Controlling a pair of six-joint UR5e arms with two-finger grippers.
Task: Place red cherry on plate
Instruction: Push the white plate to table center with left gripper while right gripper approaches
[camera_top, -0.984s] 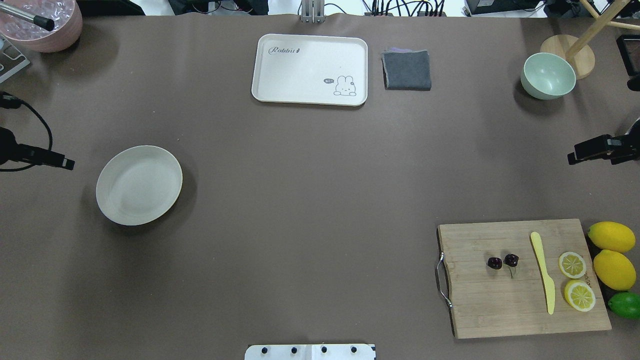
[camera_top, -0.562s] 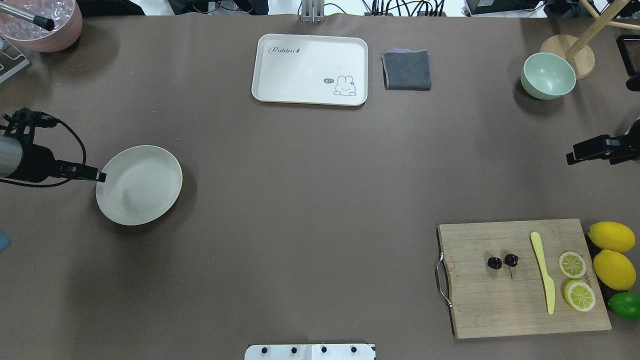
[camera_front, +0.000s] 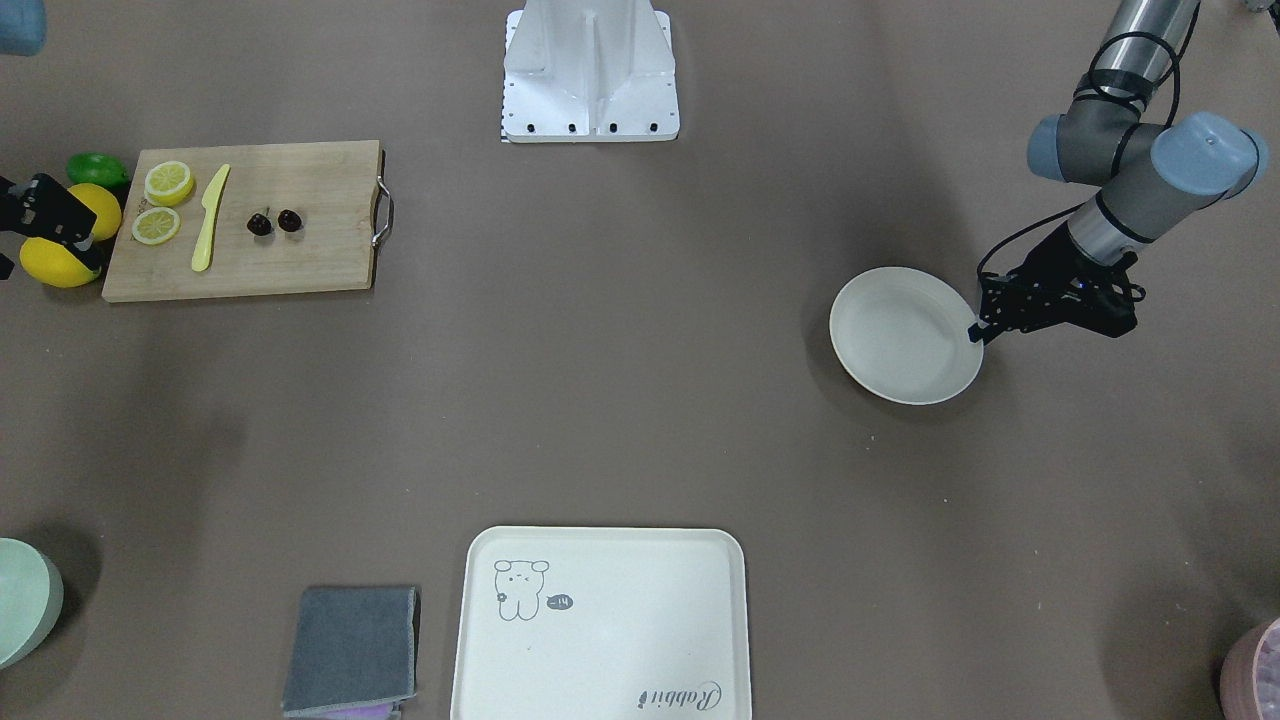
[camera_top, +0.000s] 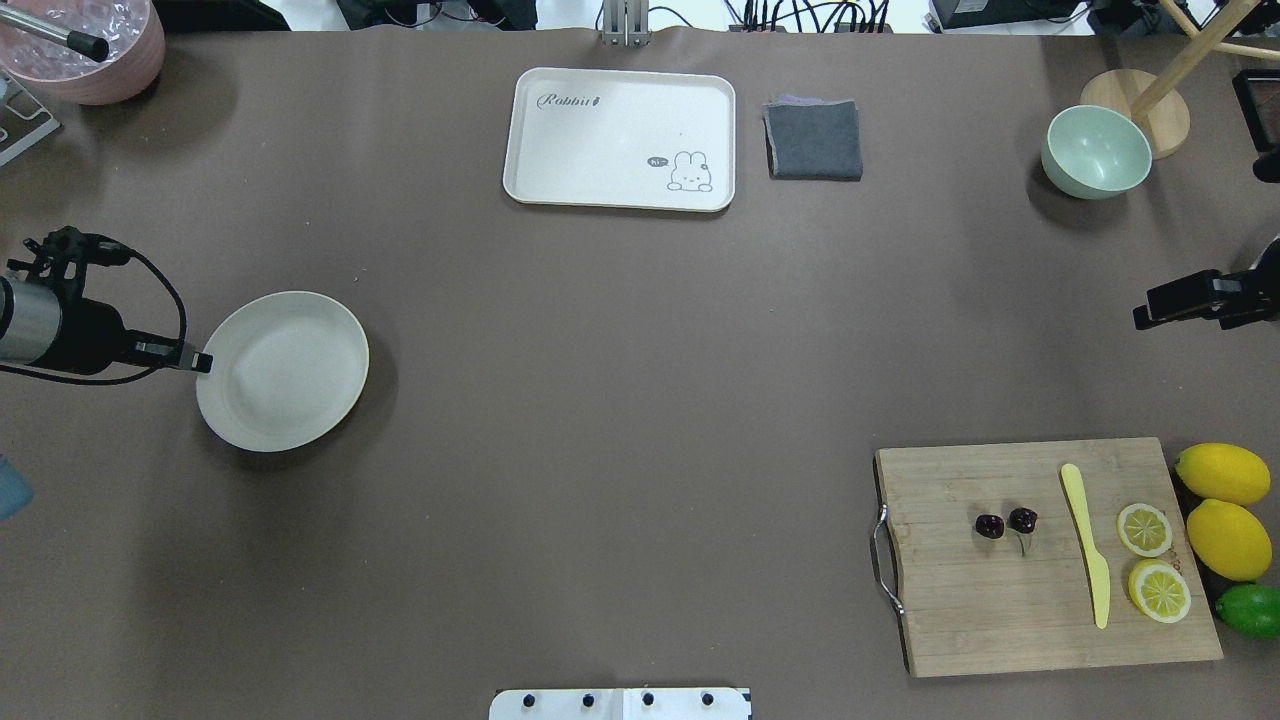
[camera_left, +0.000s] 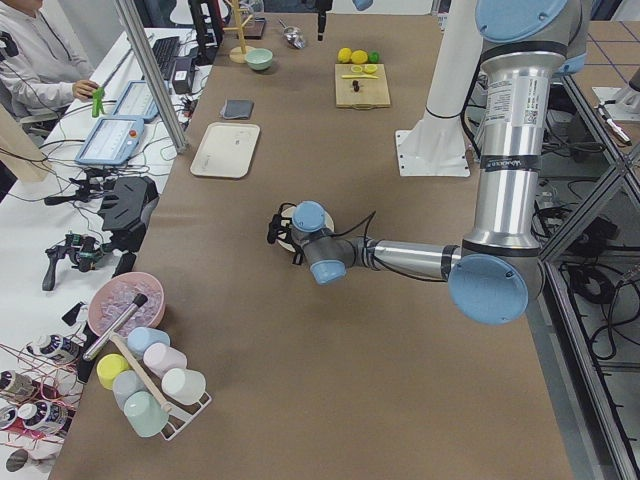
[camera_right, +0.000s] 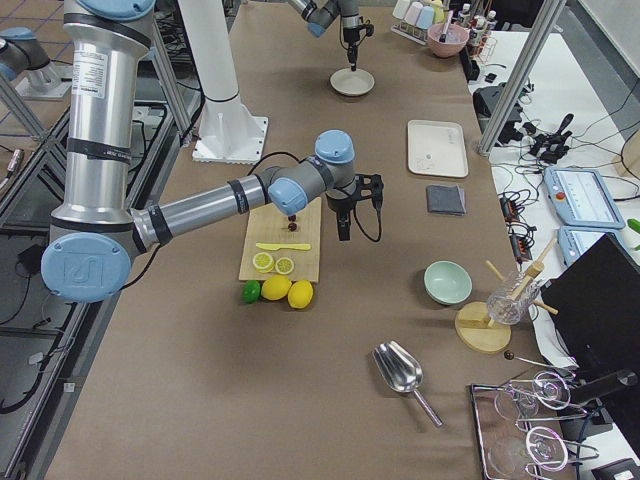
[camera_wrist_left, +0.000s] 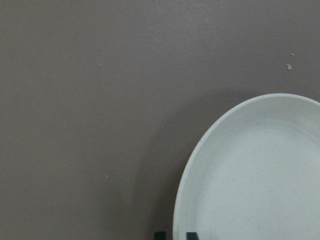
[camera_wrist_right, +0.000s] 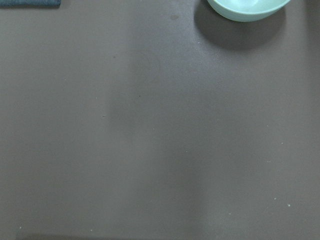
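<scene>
Since a second ago the left arm has swung in from the table's edge, and the left gripper (camera_top: 203, 362) now sits at the outer rim of the round, shallow, cream-white plate (camera_top: 285, 375), which has shifted a touch toward the table's middle. In the left wrist view two dark fingertips (camera_wrist_left: 160, 234) stand close together astride that rim; whether they are already clamping it I cannot tell.

The step looks like taking the plate by its edge, probably to bring it nearer the fruit. To do it well, the rim should sit deep between the fingers before they close. The plate should then be kept level and low, since a thin raised rim held at one side can tilt or slip.

Well apart, across the table, the red cherry (camera_top: 1022, 519) lies on the pale wooden chopping board (camera_top: 960, 600). It is a pair of tiny, round, glossy, almost black fruits, one with a thin stem.

Beyond the board hangs the right gripper (camera_top: 1142, 317), and its fingers stand wide open.
</scene>
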